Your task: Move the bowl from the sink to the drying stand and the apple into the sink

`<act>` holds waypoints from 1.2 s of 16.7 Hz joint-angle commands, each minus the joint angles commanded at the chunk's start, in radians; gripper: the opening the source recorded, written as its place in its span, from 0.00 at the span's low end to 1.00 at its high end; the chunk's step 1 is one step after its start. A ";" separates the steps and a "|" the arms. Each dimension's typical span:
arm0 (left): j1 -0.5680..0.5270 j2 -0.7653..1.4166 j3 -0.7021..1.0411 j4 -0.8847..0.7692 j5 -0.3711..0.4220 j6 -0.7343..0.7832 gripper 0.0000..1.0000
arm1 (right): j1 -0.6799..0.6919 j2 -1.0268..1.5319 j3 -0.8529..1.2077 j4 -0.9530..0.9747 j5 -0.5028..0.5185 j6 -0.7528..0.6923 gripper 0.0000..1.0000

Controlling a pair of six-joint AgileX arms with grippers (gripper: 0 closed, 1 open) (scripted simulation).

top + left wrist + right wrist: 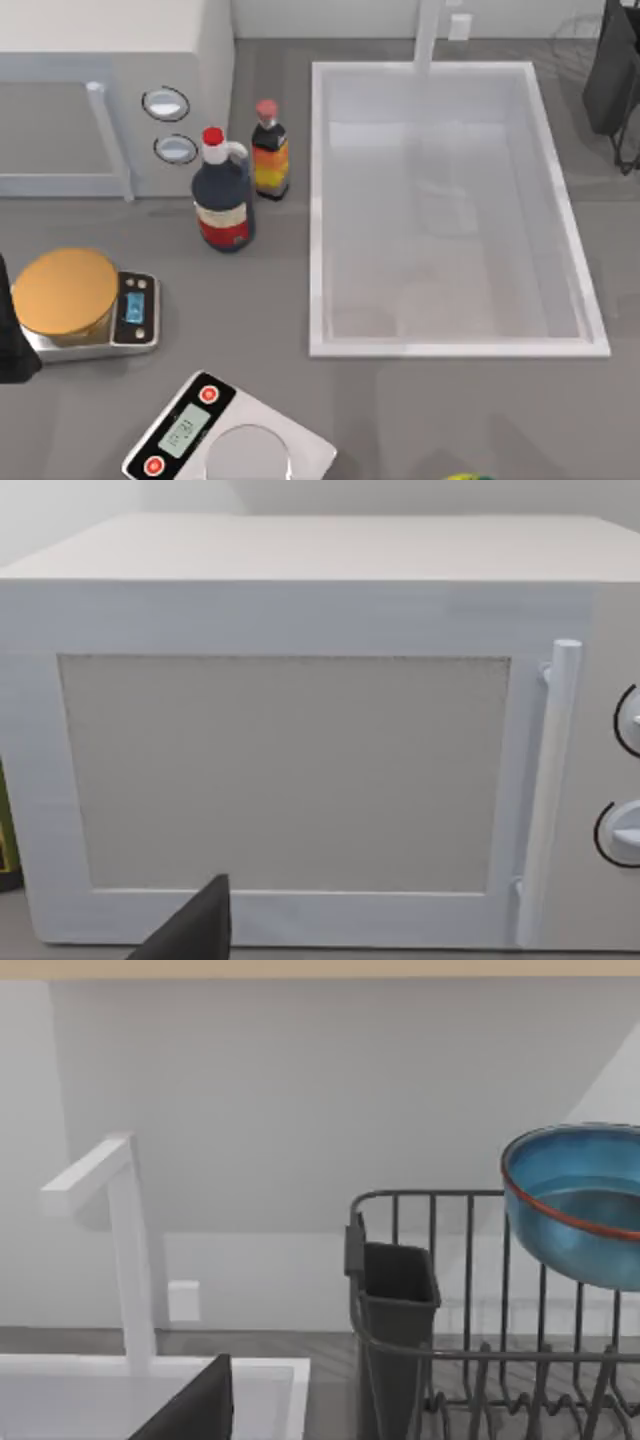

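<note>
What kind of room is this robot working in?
Most likely a kitchen counter. There's a white sink with a faucet, a microwave, and a wire drying stand with a blue bowl by it.

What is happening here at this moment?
The sink holds no bowl now. In the right wrist view the blue bowl is over the wire drying stand, beside its dark cutlery cup; whether it rests there I cannot tell. The left arm faces the microwave.
</note>
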 joint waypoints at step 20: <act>0.000 0.000 0.000 0.000 0.000 0.000 1.00 | 0.039 -0.294 -0.193 -0.163 0.072 -0.017 1.00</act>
